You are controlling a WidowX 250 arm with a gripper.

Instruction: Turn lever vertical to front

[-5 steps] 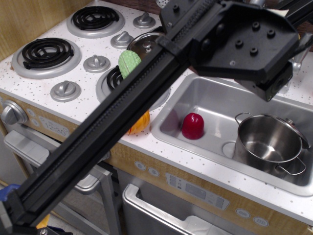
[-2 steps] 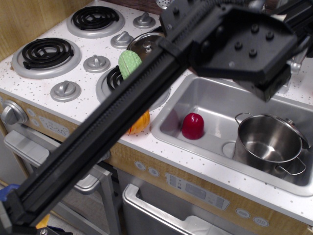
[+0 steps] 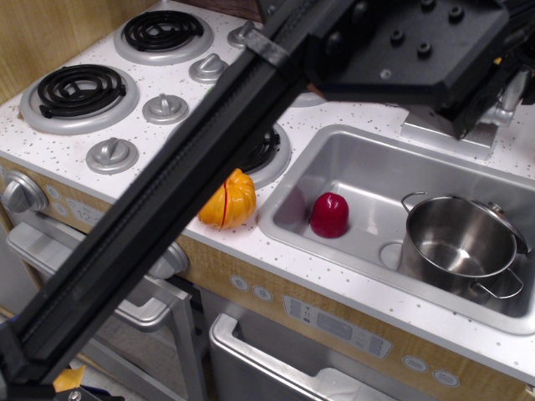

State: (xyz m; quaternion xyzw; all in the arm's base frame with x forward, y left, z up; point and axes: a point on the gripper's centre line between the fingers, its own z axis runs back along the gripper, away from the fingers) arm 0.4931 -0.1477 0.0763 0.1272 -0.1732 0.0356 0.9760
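Silver lever (image 3: 507,107) sits beside the black arm; fingers' spread hidden, cannot tell.

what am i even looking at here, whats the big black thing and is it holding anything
The black bar crossing the picture is a robot arm, seen by one camera looking down from the front at a toy kitchen. Its gripper is hidden behind the arm's black wrist block, so I cannot tell whether it holds anything. It reaches toward the faucet behind the sink; the lever cannot be made out. In the sink sit a steel pot and a red toy. An orange toy lies on the counter beside the stove burners and knobs.
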